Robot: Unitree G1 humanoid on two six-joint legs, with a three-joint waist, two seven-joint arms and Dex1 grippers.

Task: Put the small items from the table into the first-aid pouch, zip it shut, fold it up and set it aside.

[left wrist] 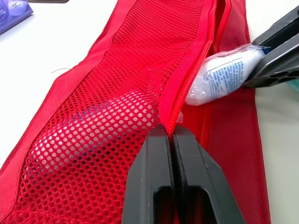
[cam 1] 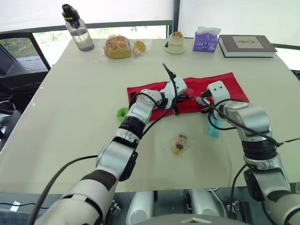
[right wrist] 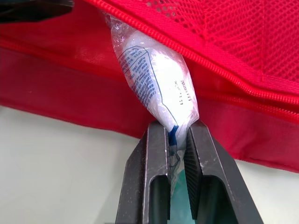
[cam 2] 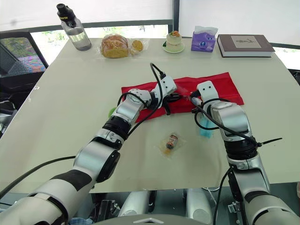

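The red first-aid pouch (cam 1: 220, 83) lies open across the middle of the table, its mesh pocket (left wrist: 117, 93) facing up. My left gripper (left wrist: 170, 131) is shut on the pocket's zipper edge, holding it slightly lifted. Opposite it, my right gripper (right wrist: 177, 128) is shut on the tail of a white packet with blue print (right wrist: 156, 77). The packet's front end sits under the zipper edge, partly inside the pocket (left wrist: 219, 77). A small brown bottle in a clear bag (cam 1: 179, 143) lies in front of the pouch. A teal item (cam 1: 214, 130) rests under my right forearm, and a green item (cam 1: 122, 112) lies by my left arm.
Along the far edge stand a water bottle (cam 1: 78, 32), bagged bread (cam 1: 118, 47), a small cake on a plate (cam 1: 176, 42), a purple tissue pack (cam 1: 206, 40) and a book (cam 1: 246, 45). A black chair (cam 1: 18, 61) stands off the table's left side.
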